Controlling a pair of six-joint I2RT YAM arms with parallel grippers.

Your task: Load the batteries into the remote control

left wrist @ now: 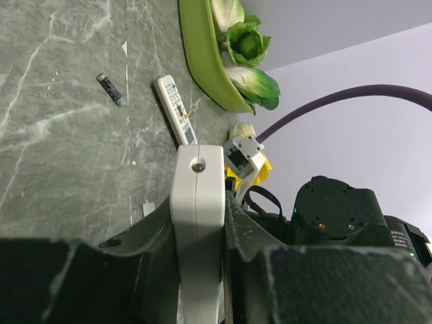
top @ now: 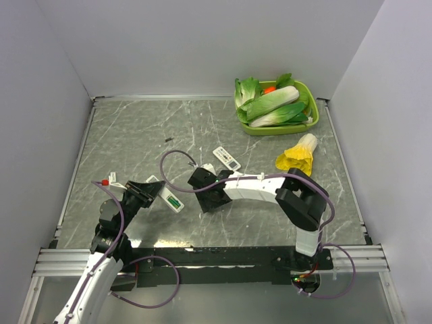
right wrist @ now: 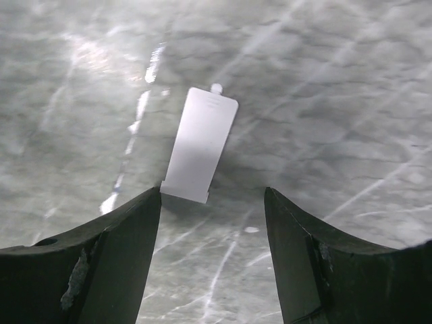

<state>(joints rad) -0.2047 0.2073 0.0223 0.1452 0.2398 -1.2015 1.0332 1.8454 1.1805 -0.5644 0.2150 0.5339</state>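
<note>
My left gripper (top: pixel 156 193) is shut on the slim white remote control (top: pixel 171 200), which sticks out to its right. Green batteries (top: pixel 175 201) show in its open rear compartment. In the left wrist view the remote (left wrist: pixel 197 202) stands edge-on, clamped between the jaws of the left gripper (left wrist: pixel 197 223). My right gripper (top: pixel 202 186) is open and empty just right of the remote. In the right wrist view the right gripper (right wrist: pixel 212 196) hangs over the table, with a flat white battery cover (right wrist: pixel 199 145) lying just beyond its left finger.
A wider white remote with coloured buttons (top: pixel 227 158) lies behind the right gripper, also seen in the left wrist view (left wrist: pixel 177 108). A small dark cylinder (left wrist: pixel 110 88) lies on the marble. A green tray (top: pixel 280 128) of vegetables is at back right, with a yellow-white cabbage (top: pixel 299 154) beside it.
</note>
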